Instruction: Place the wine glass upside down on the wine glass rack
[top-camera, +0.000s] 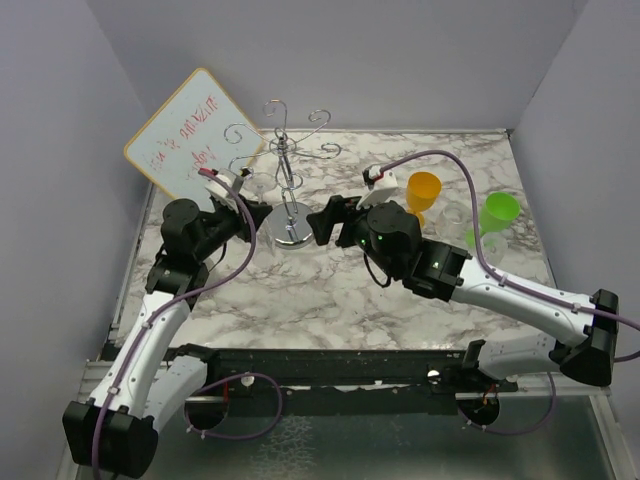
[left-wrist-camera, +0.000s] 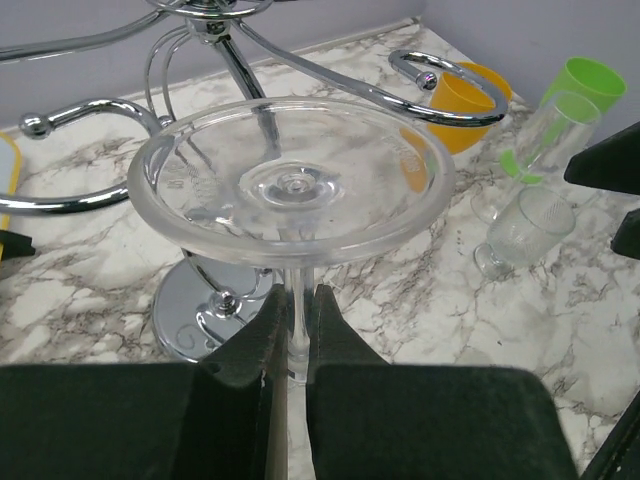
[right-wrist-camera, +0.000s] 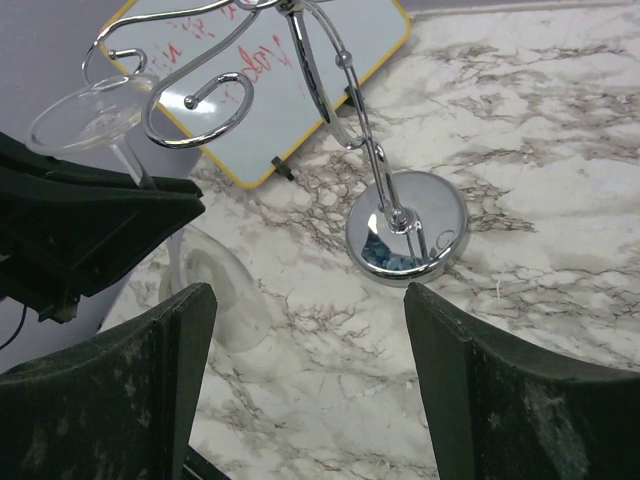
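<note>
My left gripper (left-wrist-camera: 295, 310) is shut on the stem of a clear wine glass (left-wrist-camera: 290, 185), held upside down with its round foot up and its bowl (right-wrist-camera: 215, 295) hanging below. The glass's foot sits just beside and below a curled arm of the chrome wine glass rack (left-wrist-camera: 225, 60), left of the post. In the top view the glass (top-camera: 262, 205) is just left of the rack (top-camera: 288, 180). My right gripper (right-wrist-camera: 310, 375) is open and empty, hovering well above the level of the rack's mirror disc base (right-wrist-camera: 408, 228), seen right of it in the top view (top-camera: 330, 220).
A yellow-edged whiteboard (top-camera: 195, 135) leans at the back left. An orange cup (top-camera: 423, 192), a green cup (top-camera: 498, 212) and two clear glasses (left-wrist-camera: 525, 225) stand to the right. Grey walls close in the marble table (top-camera: 320, 290).
</note>
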